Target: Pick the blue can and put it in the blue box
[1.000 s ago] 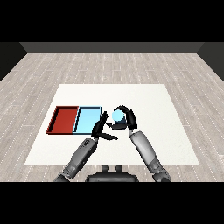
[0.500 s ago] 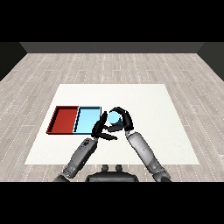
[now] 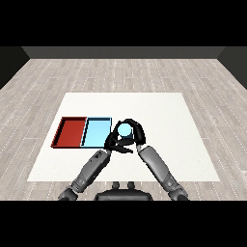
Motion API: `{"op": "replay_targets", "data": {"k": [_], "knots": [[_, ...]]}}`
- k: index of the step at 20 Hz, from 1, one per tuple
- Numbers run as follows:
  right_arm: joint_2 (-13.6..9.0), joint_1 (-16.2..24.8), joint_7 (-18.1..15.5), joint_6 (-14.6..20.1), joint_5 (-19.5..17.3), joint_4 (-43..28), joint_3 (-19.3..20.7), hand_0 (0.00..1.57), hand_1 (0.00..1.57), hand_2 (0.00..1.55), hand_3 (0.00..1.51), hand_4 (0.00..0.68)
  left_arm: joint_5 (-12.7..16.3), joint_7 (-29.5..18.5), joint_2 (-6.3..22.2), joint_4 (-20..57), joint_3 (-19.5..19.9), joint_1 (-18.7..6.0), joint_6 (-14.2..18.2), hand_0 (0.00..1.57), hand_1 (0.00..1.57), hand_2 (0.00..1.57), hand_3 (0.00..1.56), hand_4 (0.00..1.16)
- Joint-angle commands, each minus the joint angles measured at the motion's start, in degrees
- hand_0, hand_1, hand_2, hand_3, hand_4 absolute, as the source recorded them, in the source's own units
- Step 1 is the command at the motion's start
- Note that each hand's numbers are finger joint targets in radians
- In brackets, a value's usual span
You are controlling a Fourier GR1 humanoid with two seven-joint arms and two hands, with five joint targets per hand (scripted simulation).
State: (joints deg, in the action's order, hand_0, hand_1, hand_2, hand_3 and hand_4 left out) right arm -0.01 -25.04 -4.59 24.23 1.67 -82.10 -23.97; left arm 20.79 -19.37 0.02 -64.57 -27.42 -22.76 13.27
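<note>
1. The blue can [image 3: 125, 130] sits just right of the light blue tray [image 3: 96, 132], close to that tray's right rim, and shows as a pale blue round top ringed by black fingers.
2. The right robot hand [image 3: 135, 133] is curled round the blue can: its fingers arch over the far side and down the can's right, so only the top of the can shows between them.
3. Whether the can stands on the worktop [image 3: 164, 116] or is held just above it cannot be told from this view.
4. The left robot hand [image 3: 116, 143] lies just below and left of the can, close against the right robot hand, near the light blue tray's right front corner. Its fingers overlap those of the other hand, and I cannot tell whether they are straight or bent.
5. The light blue tray lies side by side with the red tray [image 3: 70, 132], their long sides touching, the red one on the left.
6. Both grey forearms rise from the lower edge and meet at the can.
7. The white worktop stands on a grey plank floor [image 3: 125, 72].
</note>
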Motion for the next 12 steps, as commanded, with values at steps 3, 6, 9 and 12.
{"op": "replay_targets", "data": {"k": [3, 6, 9, 12], "knots": [[0.01, -0.99, 2.05, -0.18, 2.02, -1.40, 0.42, 1.46, 1.46, 1.45, 1.38, 0.597, 8.36, -6.40, -0.02, 9.41, -6.15, -5.77, 3.53, 0.00, 0.00, 0.00, 0.00, 0.00], [0.01, 2.16, -5.58, 1.43, 7.17, 0.11, -2.89, 1.48, 1.48, 1.46, 1.39, 0.593, 3.10, 5.26, -0.02, 2.30, -4.15, -5.88, 6.97, 0.00, 0.00, 0.00, 0.00, 0.42], [0.01, 1.57, -8.60, 4.02, 10.32, 2.42, -6.47, 1.48, 1.48, 1.47, 1.40, 0.600, 6.42, -0.87, -0.02, 6.37, -7.63, -6.41, 9.08, 0.00, 0.00, 0.00, 0.00, 0.53], [0.00, 1.77, -6.81, 3.50, 10.76, -0.50, -5.67, 1.47, 1.47, 1.46, 1.39, 0.607, 9.26, -1.88, -0.01, 8.20, -4.73, -5.39, 10.13, 0.43, 0.43, 0.62, 0.50, 0.57]]}}
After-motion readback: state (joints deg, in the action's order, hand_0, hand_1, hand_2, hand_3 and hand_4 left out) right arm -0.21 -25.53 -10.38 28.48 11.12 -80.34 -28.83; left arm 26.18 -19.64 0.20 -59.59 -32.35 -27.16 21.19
